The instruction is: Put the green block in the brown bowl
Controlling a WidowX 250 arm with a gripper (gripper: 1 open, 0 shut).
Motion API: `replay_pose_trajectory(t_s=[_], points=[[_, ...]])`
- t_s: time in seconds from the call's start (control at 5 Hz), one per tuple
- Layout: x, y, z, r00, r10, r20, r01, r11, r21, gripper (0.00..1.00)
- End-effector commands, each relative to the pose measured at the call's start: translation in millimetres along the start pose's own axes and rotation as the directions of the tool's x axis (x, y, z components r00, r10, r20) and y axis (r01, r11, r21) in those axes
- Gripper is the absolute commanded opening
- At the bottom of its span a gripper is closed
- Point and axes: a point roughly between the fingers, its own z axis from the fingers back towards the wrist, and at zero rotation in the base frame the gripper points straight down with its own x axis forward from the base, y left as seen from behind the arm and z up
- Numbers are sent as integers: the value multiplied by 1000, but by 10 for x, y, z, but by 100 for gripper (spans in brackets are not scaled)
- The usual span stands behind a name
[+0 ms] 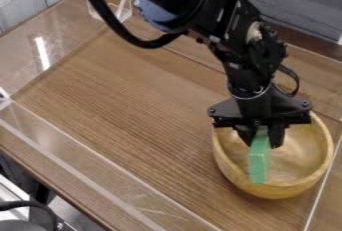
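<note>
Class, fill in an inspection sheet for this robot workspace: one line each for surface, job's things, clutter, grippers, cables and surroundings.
Surface: wooden table, glossy, with clear low walls along its edges.
Job's things: green block held lengthwise above the brown bowl, near end jutting toward the camera.
Clutter: nothing seen.
Grippers: gripper pointing down over the bowl, jaws shut on the block's far end.
Cables: black cable looping along the arm.
Surroundings: dark shapes at lower left, too blurred to name.
</note>
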Motion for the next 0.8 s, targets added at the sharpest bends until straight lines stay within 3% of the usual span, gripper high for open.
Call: replay_pose_trajectory(t_s=[0.0,0.6], points=[[99,-68,60,1000,-4,30,5,1000,-26,0],[87,-61,36,1000,0,17,0,1000,-28,0]])
